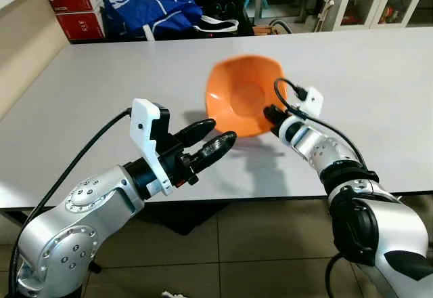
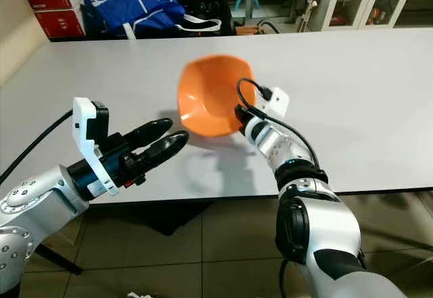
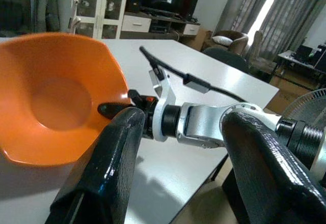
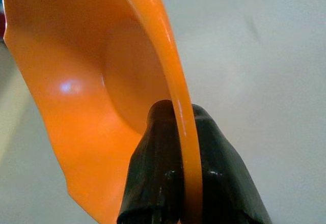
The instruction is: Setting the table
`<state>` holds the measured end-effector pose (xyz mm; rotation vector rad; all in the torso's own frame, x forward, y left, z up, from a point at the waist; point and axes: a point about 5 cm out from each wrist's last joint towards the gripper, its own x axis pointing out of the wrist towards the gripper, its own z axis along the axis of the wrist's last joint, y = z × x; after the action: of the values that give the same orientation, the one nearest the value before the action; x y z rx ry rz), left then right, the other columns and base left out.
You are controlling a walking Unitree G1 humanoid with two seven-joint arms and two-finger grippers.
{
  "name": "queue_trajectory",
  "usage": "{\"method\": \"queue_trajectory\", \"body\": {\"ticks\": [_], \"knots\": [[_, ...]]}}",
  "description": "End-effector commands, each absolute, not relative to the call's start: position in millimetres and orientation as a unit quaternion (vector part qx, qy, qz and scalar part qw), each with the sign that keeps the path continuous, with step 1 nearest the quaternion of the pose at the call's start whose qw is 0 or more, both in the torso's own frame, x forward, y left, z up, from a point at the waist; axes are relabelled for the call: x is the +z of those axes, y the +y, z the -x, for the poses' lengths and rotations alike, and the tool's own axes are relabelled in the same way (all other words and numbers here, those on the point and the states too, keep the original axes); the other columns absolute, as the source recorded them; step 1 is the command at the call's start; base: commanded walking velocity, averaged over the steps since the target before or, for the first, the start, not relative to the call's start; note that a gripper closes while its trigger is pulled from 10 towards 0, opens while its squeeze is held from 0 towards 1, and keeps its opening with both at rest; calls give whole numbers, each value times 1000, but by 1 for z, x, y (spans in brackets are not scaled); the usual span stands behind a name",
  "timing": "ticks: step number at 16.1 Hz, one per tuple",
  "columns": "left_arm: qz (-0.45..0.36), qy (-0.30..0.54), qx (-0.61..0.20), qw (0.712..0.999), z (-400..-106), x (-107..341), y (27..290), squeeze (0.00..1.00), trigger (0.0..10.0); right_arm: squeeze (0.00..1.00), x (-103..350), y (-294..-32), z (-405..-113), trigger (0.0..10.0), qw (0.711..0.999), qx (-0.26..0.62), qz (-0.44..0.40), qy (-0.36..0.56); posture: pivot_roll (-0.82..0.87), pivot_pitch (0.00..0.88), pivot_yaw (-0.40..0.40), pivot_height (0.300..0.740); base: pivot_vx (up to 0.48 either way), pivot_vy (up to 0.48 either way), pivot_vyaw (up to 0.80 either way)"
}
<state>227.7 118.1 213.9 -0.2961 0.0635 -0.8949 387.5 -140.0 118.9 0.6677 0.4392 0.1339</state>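
Right wrist view shows the right gripper (image 4: 181, 183) pinching the thin rim of the orange bowl (image 4: 86, 91), one black finger inside the hollow and the other against the outer wall, closed tight on the edge. From the head camera the bowl (image 1: 242, 95) is held tilted, right down at the white table (image 1: 101, 81), its opening turned toward the robot, and whether its lower edge touches the tabletop cannot be told. The thin wall, glossy sheen and even colour suggest moulded plastic: probably light, stiff enough to keep its shape, and unlikely to break if it slips. The smooth surface looks slippery, though, and a grip on one point of the rim gives the bowl leverage to swing or rotate between the pads, so slow wrist motion seems wise. A firmer hold would likely be deeper on the rim, or with the second arm steadying the opposite edge. The left gripper (image 1: 206, 142) hovers over the near part of the table, beside the bowl but apart from it, its two fingers spread moderately and holding nothing. Blue bags (image 1: 152, 10) sit beyond the far edge.
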Motion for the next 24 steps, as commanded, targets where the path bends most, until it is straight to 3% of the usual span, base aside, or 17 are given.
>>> {"method": "queue_trajectory", "body": {"ticks": [1,5,11,18,21,24], "knots": [[143,29,-432,890,-226,218,119,0,10000,0,130,-144,-393,0,923,46,-323,202,-49,0,57,740,0,0,0],[157,45,-436,885,-226,216,117,0,10000,0,114,-165,-386,0,930,-65,-215,290,-96,0,30,740,0,0,0],[167,53,-433,884,-227,213,114,0,10000,0,86,-173,-371,0,918,-108,-191,330,-94,0,29,740,0,0,0],[167,46,-412,895,-229,211,118,0,10000,0,104,-138,-383,0,955,27,-92,280,-82,0,37,740,0,0,0],[173,50,-404,897,-227,208,120,0,10000,0,126,-109,-390,0,948,115,-149,257,-80,0,41,740,0,0,0],[173,51,-400,898,-227,208,121,0,10000,0,146,-91,-392,0,922,168,-229,261,-79,0,46,740,0,0,0]]}}
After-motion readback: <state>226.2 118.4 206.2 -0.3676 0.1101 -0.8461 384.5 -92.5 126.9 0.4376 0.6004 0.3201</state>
